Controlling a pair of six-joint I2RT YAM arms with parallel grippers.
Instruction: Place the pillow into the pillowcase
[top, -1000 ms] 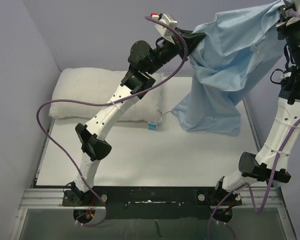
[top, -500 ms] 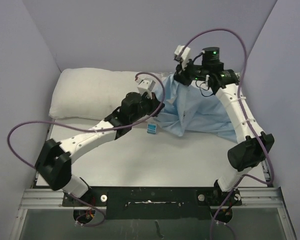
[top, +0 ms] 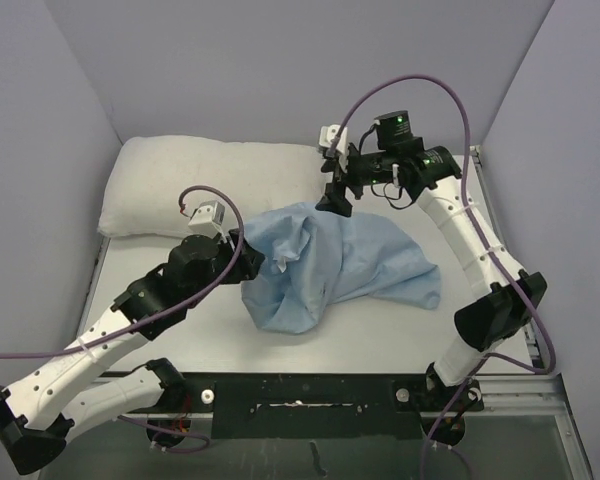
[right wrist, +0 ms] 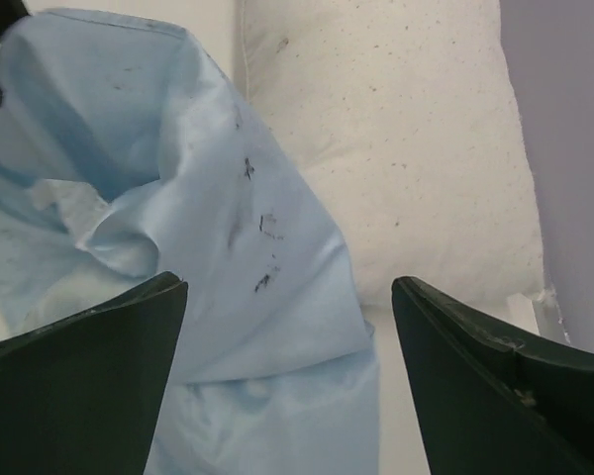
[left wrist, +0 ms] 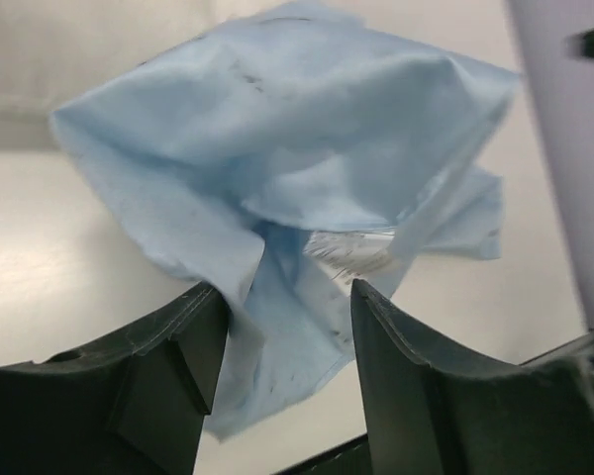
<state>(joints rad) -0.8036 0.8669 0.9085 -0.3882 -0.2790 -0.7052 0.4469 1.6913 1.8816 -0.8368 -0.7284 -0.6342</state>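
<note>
From above, the pillow (top: 200, 185), a plump off-white rectangle with a faintly wrinkled skin, is lying along the back of the white table (top: 380, 330) at about eleven o'clock. The pillowcase (top: 330, 265), thin light blue cloth, is slumping in a crumpled, rounded heap at mid-table, its far edge just at the pillow's right end. The left gripper (top: 252, 265) is sitting at the heap's nine o'clock edge. The right gripper (top: 335, 200) is hanging over its twelve o'clock edge.

In the left wrist view, the dark matte fingers (left wrist: 178, 346) are standing parted and released, with a creased fold of blue cloth drooping loosely between them.

In the right wrist view, the black fingers (right wrist: 89, 366) are spreading wide, gripping nothing. Rumpled blue cloth is lying below at ten o'clock, and the speckled pillow at one o'clock.
</note>
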